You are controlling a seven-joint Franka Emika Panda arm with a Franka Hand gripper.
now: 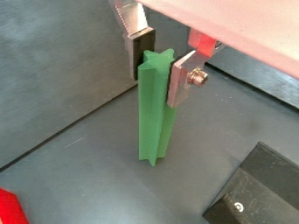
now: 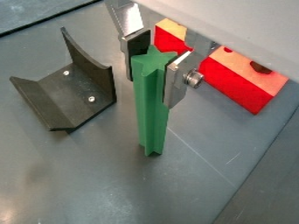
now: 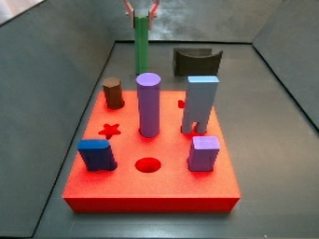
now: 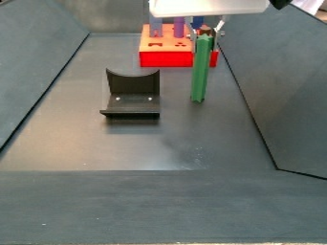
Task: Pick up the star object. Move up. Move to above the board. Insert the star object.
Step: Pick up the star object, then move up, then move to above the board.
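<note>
Gripper [image 2: 156,54] fingers are set on either side of the top of the star object [image 2: 151,109], and in both wrist views the silver plates [image 1: 180,80] appear pressed against its ridged flanks, so it is taken to be clamped on the rod, though actual contact of the dark pad [image 1: 140,48] on the far side cannot be fully confirmed. The green star-section rod stands upright with its lower end on the dark grey floor [image 4: 179,144], as seen in a side view [image 4: 201,67] and in a wrist view [image 1: 155,109].

The board [image 3: 149,177], a bright red square block, lies apart from the rod; in a side view the rod [image 3: 141,47] is seen behind it, near the back wall. Several holes of the board are occupied: a purple round cylinder [image 3: 148,105] stands near the middle, a light blue square pillar [image 3: 201,105] beside it, a short brown peg [image 3: 114,93] at one rear corner, a blue block [image 3: 96,154] and a small lilac block [image 3: 204,153] toward the near edge. A star-shaped hole [image 3: 110,130] and a round hole [image 3: 148,165] are left open.

The fixture [image 4: 129,94], a dark L-shaped bracket, stands on the floor beside the rod without touching it, and is also seen in a wrist view [image 2: 65,83].
</note>
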